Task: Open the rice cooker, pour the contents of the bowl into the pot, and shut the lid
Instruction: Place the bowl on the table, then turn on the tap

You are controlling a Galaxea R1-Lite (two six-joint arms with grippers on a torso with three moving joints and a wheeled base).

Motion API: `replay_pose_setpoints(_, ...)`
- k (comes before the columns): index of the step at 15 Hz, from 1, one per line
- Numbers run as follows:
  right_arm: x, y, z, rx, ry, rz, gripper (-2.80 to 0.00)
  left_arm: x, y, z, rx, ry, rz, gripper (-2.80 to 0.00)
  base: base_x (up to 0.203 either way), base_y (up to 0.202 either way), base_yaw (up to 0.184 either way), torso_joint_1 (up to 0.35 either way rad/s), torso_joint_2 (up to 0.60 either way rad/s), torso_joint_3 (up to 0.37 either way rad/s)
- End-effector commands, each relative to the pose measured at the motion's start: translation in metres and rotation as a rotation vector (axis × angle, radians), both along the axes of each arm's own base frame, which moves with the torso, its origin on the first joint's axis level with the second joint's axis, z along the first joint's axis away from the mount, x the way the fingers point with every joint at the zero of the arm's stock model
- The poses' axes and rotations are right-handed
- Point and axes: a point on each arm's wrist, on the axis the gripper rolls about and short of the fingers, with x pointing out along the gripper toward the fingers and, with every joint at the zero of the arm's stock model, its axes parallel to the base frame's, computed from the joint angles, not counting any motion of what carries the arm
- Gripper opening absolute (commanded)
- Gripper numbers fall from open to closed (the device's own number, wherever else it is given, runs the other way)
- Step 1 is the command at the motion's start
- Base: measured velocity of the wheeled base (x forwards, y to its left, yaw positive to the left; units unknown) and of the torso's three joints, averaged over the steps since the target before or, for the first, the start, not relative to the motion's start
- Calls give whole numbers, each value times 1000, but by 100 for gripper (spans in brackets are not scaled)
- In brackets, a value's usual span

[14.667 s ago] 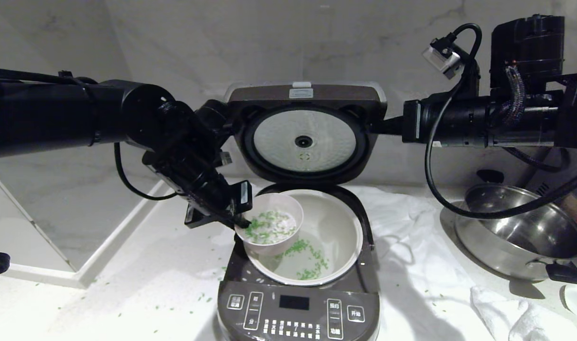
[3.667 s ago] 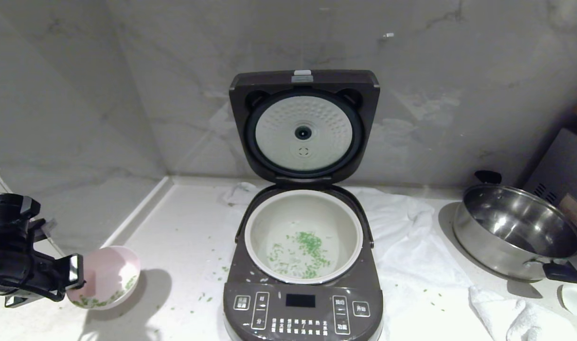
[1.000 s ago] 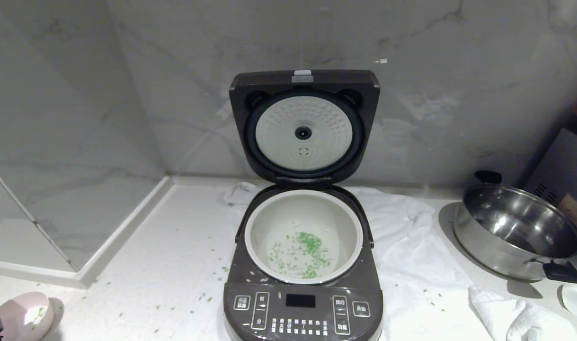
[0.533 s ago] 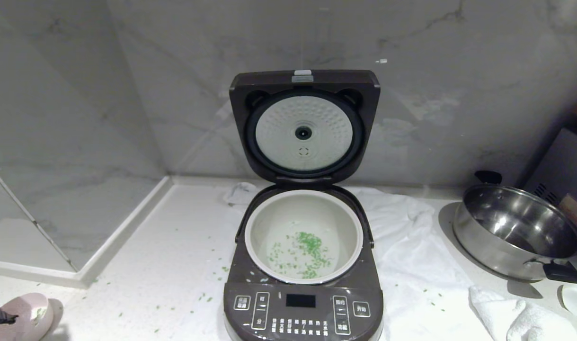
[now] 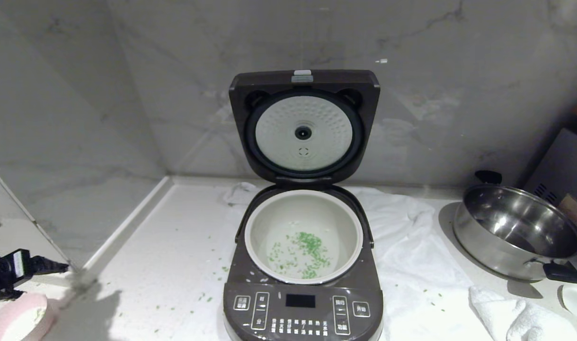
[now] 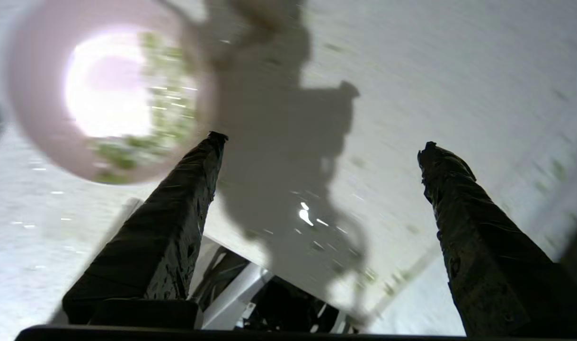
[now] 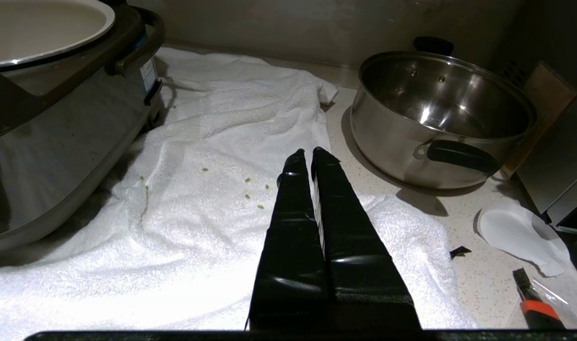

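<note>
Pouring judged done: green bits (image 5: 301, 253) lying in pot (image 5: 338, 213), pink bowl (image 5: 13, 322) set on table (image 5: 165, 265) at left, left claw (image 6: 316, 142) released above it, right claw (image 7: 308, 154) clenched, lid (image 5: 304, 125) upright, unclosed.

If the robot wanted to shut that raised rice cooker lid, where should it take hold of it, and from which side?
Probably the lid's top edge, by the small grey tab, reached from above. The lid stands nearly upright, hinged low behind the pot, so its top edge is farthest from the hinge and free all round. The wall sits close behind, so hooking over the edge and drawing forward and down seems easier.
</note>
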Motion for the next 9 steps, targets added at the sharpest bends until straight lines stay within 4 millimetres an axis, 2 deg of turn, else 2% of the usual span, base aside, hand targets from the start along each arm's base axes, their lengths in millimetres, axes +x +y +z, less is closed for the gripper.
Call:
replay_pose_setpoints(1,0,0,0,-1,2,1,-280,-14,-56,39,31,-99,-181,0,0,0,0,0,0,0)
replay_pose_setpoints(3,0,0,0,-1,2,1,-280,-18,-85,48,13,-127,-285,0,0,0,0,0,0,0)
replay_pose_setpoints(5,0,0,0,-1,2,1,-280,-21,-104,54,5,-154,-362,0,0,0,0,0,0,0)
replay_pose_setpoints(6,0,0,0,-1,2,1,-280,-24,-110,58,9,-176,-391,-280,0,0,0,0,0,0)
replay_pose_setpoints(9,0,0,0,-2,2,1,-280,-41,-119,62,39,-272,-434,-280,0,0,0,0,0,0)
